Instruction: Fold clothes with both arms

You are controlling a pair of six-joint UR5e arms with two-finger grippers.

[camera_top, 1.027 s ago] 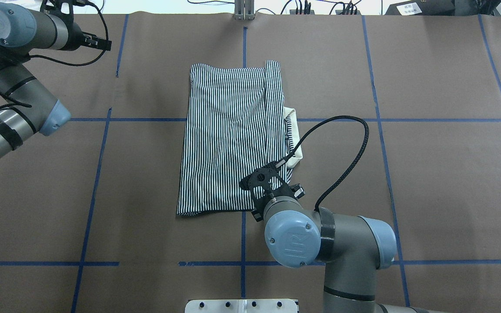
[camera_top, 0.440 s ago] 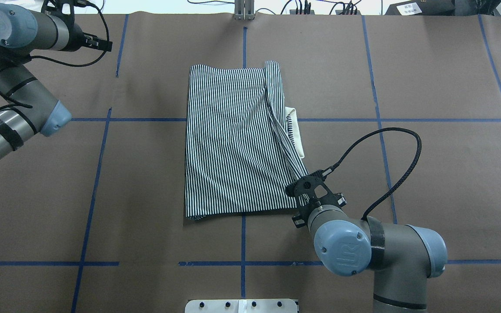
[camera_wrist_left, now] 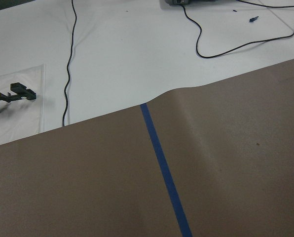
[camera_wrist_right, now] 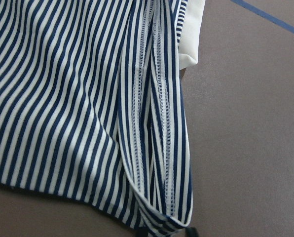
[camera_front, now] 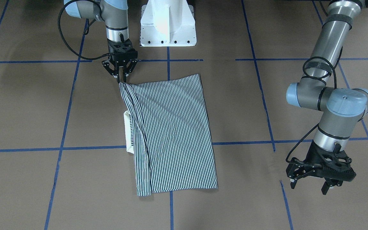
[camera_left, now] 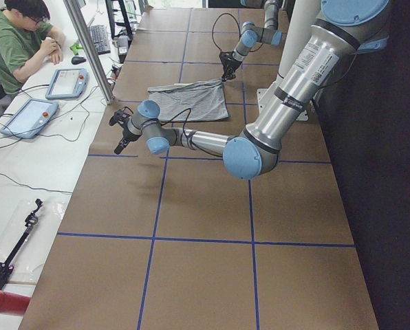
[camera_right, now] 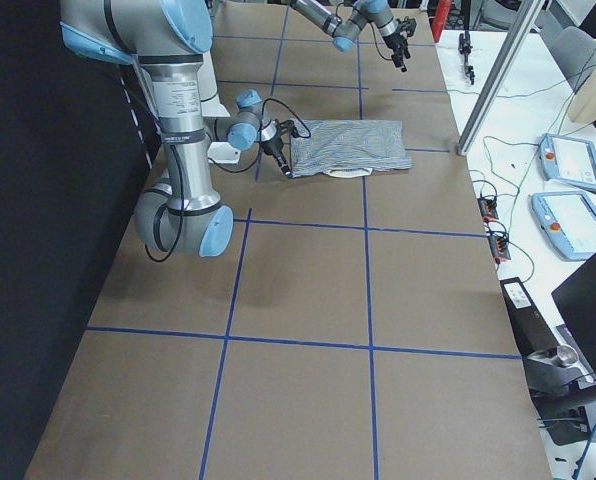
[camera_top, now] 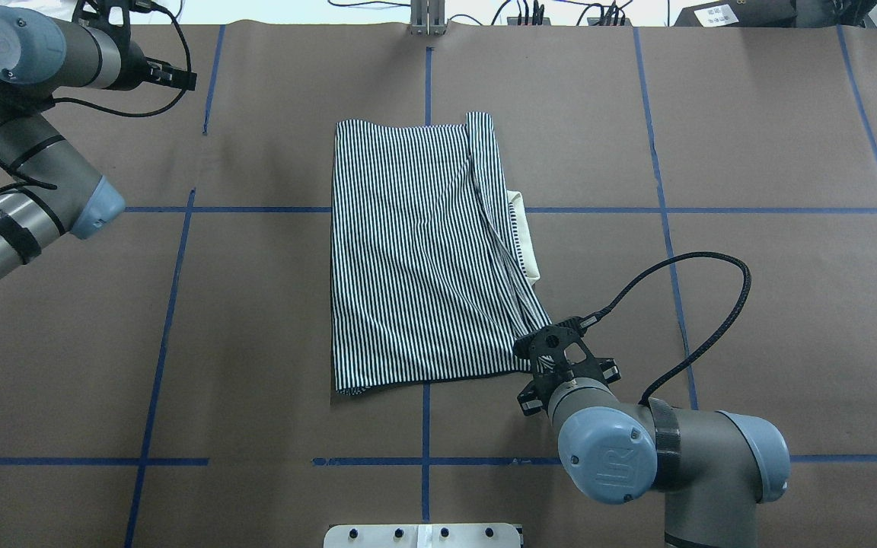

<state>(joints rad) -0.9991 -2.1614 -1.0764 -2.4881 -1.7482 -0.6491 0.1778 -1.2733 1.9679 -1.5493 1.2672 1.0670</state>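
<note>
Right gripper (camera_front: 120,79) releases polo shirt (camera_front: 174,127) corner, upper left; collar (camera_front: 128,131) mostly hidden underneath. Left gripper (camera_front: 309,188), lower right: fingers spread.

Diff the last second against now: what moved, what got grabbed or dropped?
The right arm swung to the robot's right and slightly back toward its base, jaws shut on the near right corner of the polo shirt, dragging that corner outward. The shirt's near edge slid right too. The corner was then let go. The left arm, jaws open, and the shirt's far edge stayed put.
</note>
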